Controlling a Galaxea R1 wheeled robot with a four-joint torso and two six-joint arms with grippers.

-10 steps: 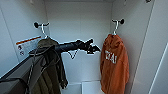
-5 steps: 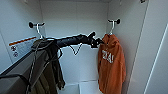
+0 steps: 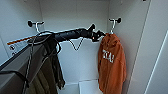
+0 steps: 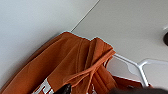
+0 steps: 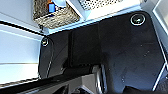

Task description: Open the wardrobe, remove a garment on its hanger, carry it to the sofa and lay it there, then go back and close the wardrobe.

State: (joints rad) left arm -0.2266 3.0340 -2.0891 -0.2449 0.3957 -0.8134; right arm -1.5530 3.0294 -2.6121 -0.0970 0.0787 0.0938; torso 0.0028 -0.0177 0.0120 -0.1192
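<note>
Left gripper reaching inside wardrobe, just beside garment hanging from hook on right; jaw state impossible to tell.

White lettering marks the garment (too blurred to read).

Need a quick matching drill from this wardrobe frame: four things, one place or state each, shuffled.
Things:
1. orange garment
2. dark olive jacket
3. left hand
4. wire hanger

Descriptions:
A. on a wall hook, with a garment on it
B. hanging low on the left side
C. reaching up by the garment's collar
D. hanging from the right-hand wall hook

Pairs: 1-D, 2-B, 3-C, 4-A
</note>
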